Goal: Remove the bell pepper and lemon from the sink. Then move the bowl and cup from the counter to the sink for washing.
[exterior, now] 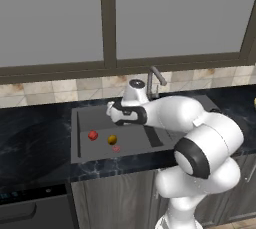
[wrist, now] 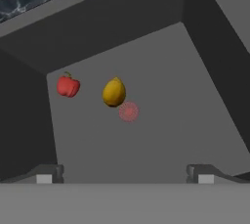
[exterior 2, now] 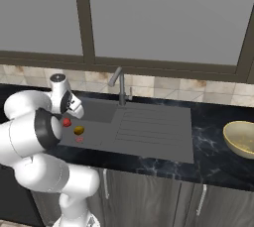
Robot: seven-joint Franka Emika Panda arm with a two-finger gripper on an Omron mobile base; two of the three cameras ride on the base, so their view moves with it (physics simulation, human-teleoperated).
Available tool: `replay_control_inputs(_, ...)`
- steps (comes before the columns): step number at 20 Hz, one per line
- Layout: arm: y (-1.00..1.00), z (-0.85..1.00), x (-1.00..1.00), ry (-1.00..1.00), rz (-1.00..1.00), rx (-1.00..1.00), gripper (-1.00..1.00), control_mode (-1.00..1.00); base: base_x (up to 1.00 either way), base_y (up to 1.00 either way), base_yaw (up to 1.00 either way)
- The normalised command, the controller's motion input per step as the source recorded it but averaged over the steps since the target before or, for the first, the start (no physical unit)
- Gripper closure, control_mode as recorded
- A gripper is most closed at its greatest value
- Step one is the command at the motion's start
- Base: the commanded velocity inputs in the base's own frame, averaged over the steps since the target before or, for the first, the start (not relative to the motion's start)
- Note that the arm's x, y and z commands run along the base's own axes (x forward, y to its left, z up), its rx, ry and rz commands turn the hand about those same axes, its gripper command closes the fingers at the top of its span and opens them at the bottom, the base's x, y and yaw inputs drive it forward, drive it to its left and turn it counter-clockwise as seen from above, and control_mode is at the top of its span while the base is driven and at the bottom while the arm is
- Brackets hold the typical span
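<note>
The bell pepper and the lemon lie side by side on the floor of the dark grey sink. The lemon rests just beside the reddish drain spot. My gripper hangs open and empty above the basin, looking down at both fruits. From the base, the pepper and lemon sit in the sink's left half, below and in front of the gripper. The golden bowl stands on the black counter at the far right. The cup is out of view.
A thin grey faucet rises behind the basin, close to the hand. The ribbed drainboard lies to the right of the basin. A tiled backsplash and windows stand behind, and grey cabinet fronts run below.
</note>
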Motion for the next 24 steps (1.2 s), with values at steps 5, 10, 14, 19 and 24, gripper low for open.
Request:
replay_control_inputs(5, 0.06, -0.22, 0.20, 0.02, 0.00, 0.00, -1.00, -1.00, 0.00, 0.00, 0.00)
replay_control_inputs(10, 0.05, -0.23, 0.20, 0.04, 0.00, 0.00, -1.00, -1.00, 0.00, 0.00, 0.00)
replay_control_inputs(14, 0.05, -0.22, 0.19, 0.00, 0.00, 0.00, -1.00, -1.00, 0.00, 0.00, 0.00)
replay_control_inputs(19, 0.08, -0.18, 0.18, 0.00, 0.00, -0.01, -1.00, -1.00, 0.00, 0.00, 0.00)
replay_control_inputs(24, 0.07, -0.18, 0.17, 0.00, 0.00, -0.01, -1.00, -1.00, 0.00, 0.00, 0.00)
